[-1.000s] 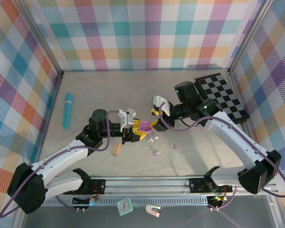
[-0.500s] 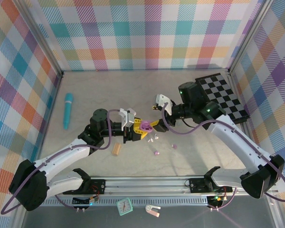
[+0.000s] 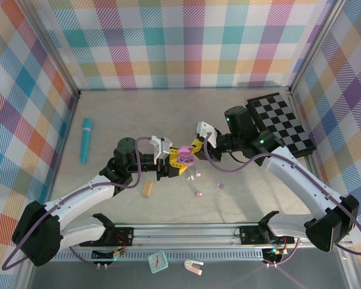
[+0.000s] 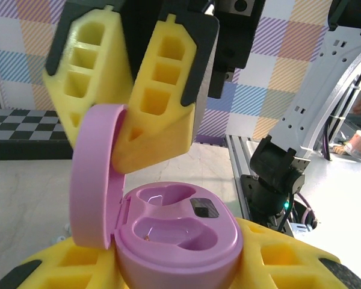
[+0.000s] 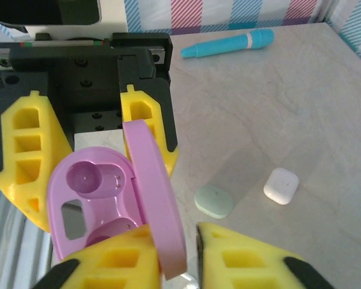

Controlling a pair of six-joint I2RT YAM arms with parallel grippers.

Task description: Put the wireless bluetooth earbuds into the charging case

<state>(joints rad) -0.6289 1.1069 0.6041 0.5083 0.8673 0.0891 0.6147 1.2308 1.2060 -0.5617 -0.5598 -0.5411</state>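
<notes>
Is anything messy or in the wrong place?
Yes. The purple case, held in the left claw, is open but empty. Two tiny purple buds lie loose on the table near it, apart from each other, instead of inside.

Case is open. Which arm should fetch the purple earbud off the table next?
Right, likely. The left hand is shut on the purple case; the right hand merely straddles its lid, with the purple earbud on the table close by.

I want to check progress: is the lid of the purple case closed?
No, the lid of the purple case stands upright, swung away from the base, so the inside is uncovered.
</notes>
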